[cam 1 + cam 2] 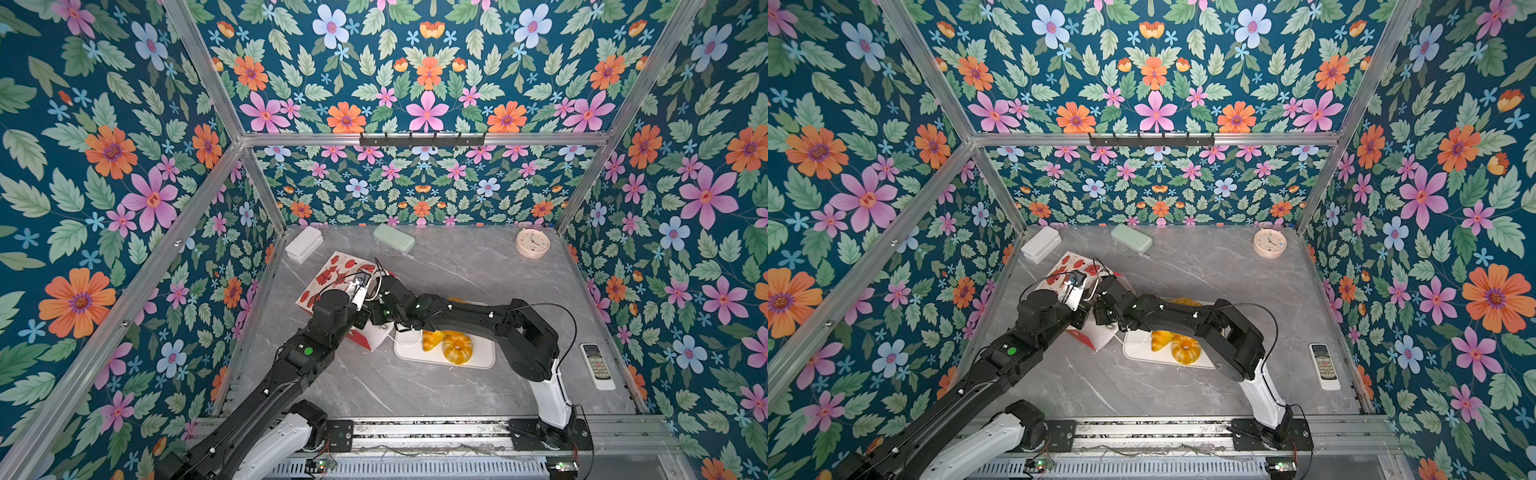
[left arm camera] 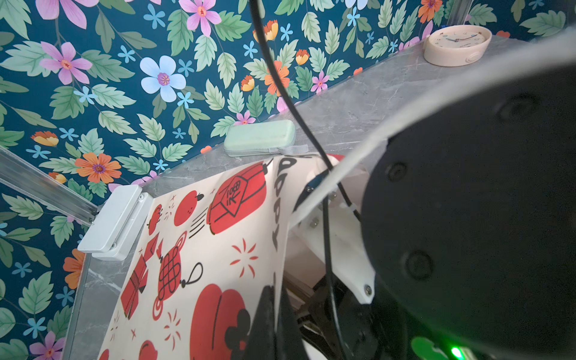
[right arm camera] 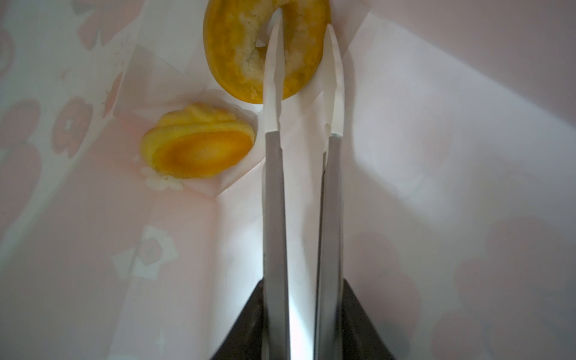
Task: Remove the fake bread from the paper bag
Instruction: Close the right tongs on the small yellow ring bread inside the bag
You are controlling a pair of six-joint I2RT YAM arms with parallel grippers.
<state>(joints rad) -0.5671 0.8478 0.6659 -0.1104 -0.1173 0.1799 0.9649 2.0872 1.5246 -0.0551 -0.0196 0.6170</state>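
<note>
While inside the paper bag (image 1: 322,276) | my right gripper (image 3: 304,21) reaches around one side of the ring bun (image 3: 230,56) | bun straight ahead, at bag bottom

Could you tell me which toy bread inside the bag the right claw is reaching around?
The glossy yellow ring-shaped toy bun: one finger of the right claw pokes through its hole, while the yellow shell-shaped toy roll lies untouched.

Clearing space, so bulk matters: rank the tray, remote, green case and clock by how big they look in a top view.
1. tray, clearly largest, though partly covered.
2. remote, but it lies nearer the camera, so this rank is unsure.
3. green case and clock: they look about alike, so no ranking between them.
</note>
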